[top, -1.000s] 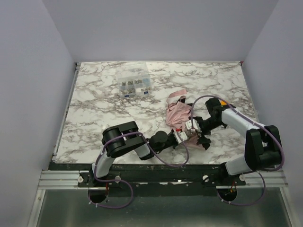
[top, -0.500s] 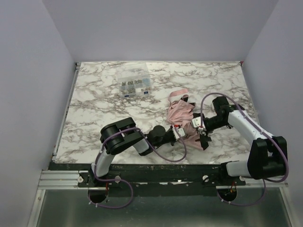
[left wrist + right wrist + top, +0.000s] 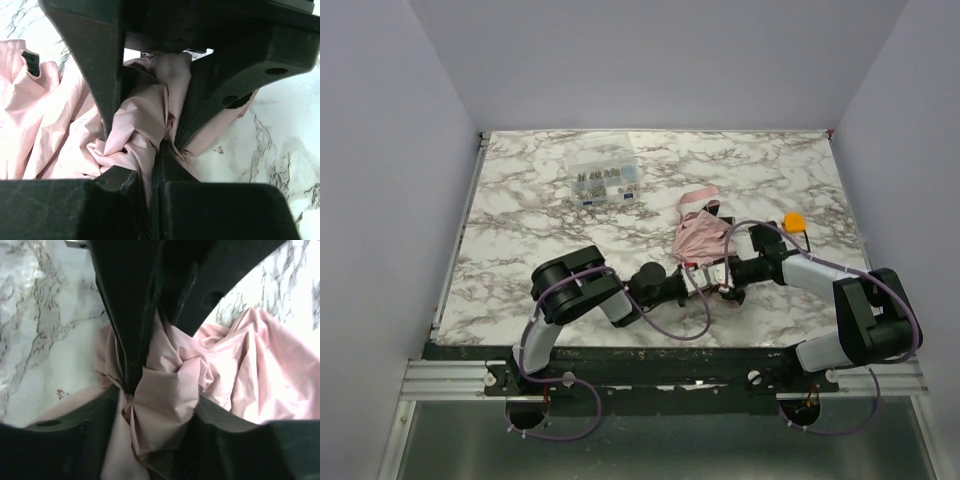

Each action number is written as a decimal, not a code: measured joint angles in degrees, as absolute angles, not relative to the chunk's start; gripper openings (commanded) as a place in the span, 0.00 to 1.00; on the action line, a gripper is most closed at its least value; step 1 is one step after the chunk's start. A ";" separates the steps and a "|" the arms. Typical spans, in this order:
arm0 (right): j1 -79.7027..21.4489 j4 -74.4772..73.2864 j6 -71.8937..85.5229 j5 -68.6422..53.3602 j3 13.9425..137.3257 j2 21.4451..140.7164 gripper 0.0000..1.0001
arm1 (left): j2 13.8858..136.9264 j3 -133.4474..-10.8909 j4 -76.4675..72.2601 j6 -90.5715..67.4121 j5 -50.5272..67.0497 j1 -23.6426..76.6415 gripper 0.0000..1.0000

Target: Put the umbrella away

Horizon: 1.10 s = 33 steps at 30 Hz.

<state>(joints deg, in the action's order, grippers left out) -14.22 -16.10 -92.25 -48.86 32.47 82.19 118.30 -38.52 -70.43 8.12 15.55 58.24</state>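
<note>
- Top external view: the marble-patterned table (image 3: 520, 230) fills the middle of the scene, with pale walls on three sides.
- The left arm (image 3: 575, 290) folds low over the near part of the table and reaches to the right. The right arm (image 3: 840, 290) reaches leftward from the near right corner to meet it.
- The umbrella (image 3: 698, 238) lies as a crumpled pale pink bundle right of the table's centre, between the two arms' tips and resting on the table.
- The left claw (image 3: 702, 276) sits at the near edge of that bundle. In the left wrist view the left claw (image 3: 156, 149) is closed narrowly on a twisted fold of the pink umbrella (image 3: 50, 125) fabric, which is pinched between its dark fingers (image 3: 100, 75).
- The right claw (image 3: 728, 274) is just beside the left one. In the right wrist view the right claw (image 3: 160, 365) is still closing on a bunched fold of the umbrella (image 3: 250, 365) between its fingers (image 3: 125, 315).
- A clear compartment box (image 3: 605, 183) of small parts stands on the far part of the table, well apart from the umbrella.
- A pink strap (image 3: 692, 199) trails from the bundle's far side, lying flat on the table.
- A small orange object (image 3: 794, 220) rests on the table near the right arm's forearm.
</note>
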 measured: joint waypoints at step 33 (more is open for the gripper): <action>-14.87 -20.97 -103.20 -42.92 34.48 81.52 0.12 | 101.01 -24.99 -66.22 13.37 8.29 56.80 0.99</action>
